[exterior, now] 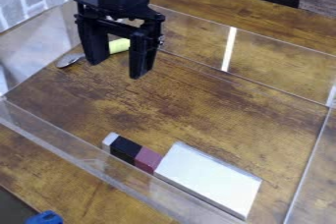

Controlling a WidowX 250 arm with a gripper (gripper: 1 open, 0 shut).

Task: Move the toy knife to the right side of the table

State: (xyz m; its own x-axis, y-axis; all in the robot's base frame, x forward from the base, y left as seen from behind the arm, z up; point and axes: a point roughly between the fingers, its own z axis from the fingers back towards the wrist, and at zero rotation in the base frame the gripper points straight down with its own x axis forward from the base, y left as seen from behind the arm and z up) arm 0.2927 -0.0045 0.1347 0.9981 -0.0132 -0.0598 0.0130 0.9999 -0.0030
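A single camera looks down at an angle onto a wide dark brown wood-grain table (237,110) edged by low clear acrylic walls (79,154).

Nearest the camera, at the bottom edge of the view outside the front wall, a small blue object (46,218) shows only in part; what it is cannot be told.

Just inside the front wall, toward the near right part of the table, lies a large flat grey rectangle (210,181). Its left end is capped with a maroon band, then a black band, then a small white tip. It lies flat and diagonal, its grey end reaching toward the near right corner.

The middle of the table is bare wood, with a bright streak of reflected light on the far acrylic wall.

Farther back, toward the far left part of the table, the black robot gripper (117,53) hangs pointing down, its two dark fingers (140,56) spread wide with nothing between them. Behind and between the fingers, the lime yellow-green handle of the toy knife (118,45) shows on the tabletop; the fingers hide part of the rest of it. Whether the fingers touch the knife cannot be told.

Just left of the gripper, the knife's silver blade rests on the wood near the left wall.
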